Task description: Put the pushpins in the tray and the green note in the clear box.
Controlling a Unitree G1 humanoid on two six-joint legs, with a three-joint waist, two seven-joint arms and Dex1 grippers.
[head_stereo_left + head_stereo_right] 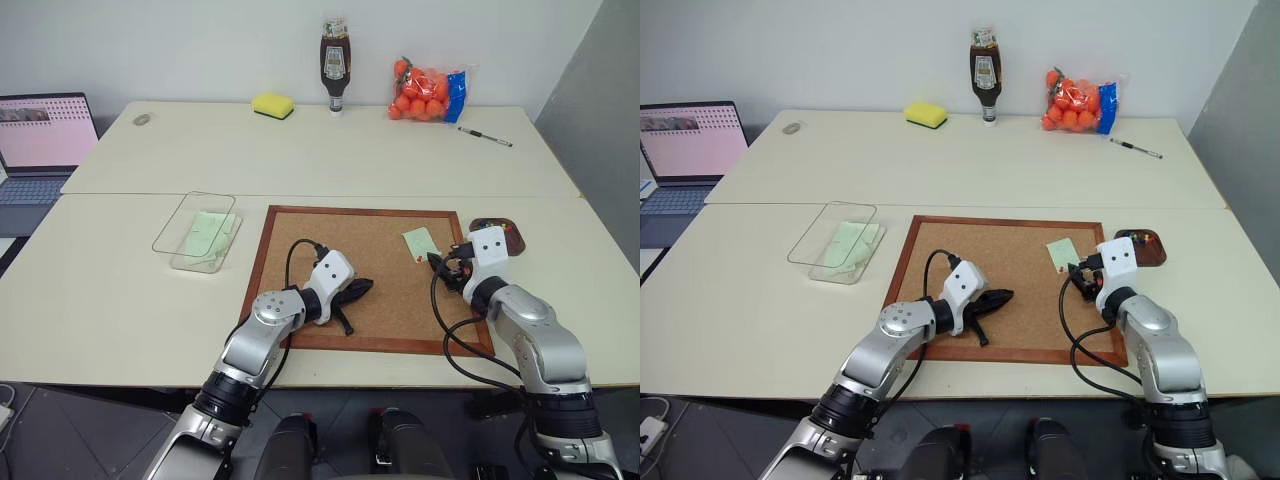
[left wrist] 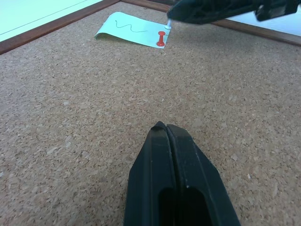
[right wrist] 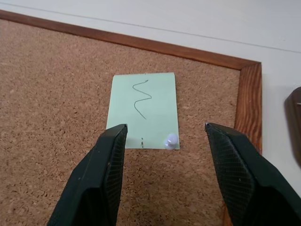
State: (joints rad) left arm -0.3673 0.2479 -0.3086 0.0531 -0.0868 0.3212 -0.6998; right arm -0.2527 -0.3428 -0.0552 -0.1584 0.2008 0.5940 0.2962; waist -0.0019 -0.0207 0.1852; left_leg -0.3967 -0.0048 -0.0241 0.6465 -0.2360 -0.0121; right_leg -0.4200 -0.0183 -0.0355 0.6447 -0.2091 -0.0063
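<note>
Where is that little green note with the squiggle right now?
The green note lies pinned by a pushpin near the cork board's far right corner, just ahead of the right gripper.

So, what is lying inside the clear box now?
Inside the clear box lies one pale green note, flat on the bottom. No pushpin can be seen in it. Whether something lies under that paper cannot be seen.
</note>
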